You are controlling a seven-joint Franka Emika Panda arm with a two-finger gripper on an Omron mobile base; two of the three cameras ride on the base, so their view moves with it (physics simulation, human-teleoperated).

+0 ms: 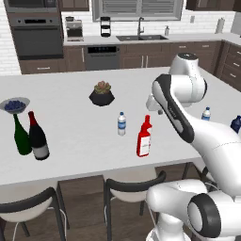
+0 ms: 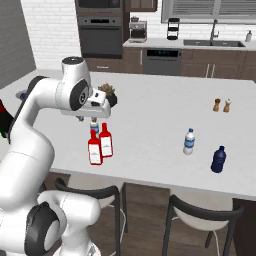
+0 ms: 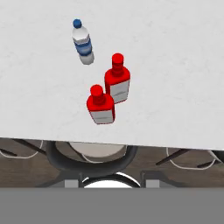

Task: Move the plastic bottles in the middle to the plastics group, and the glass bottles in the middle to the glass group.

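Two red glass bottles point(image 3: 108, 92) stand touching mid-surface point(image 1: 70, 136), a small water bottle point(image 3: 82, 43) just beside them. The hand point(image 2: 87, 118) hovers above, holding nothing; its spread cannot be told. Rigid, slick, breakable glass likely favours a flat-sided body grip.

red bottles point(image 3: 109, 94): red, white labels
water bottle point(image 3: 82, 43): clear, blue label
counter point(image 3: 175, 65): white, faintly speckled
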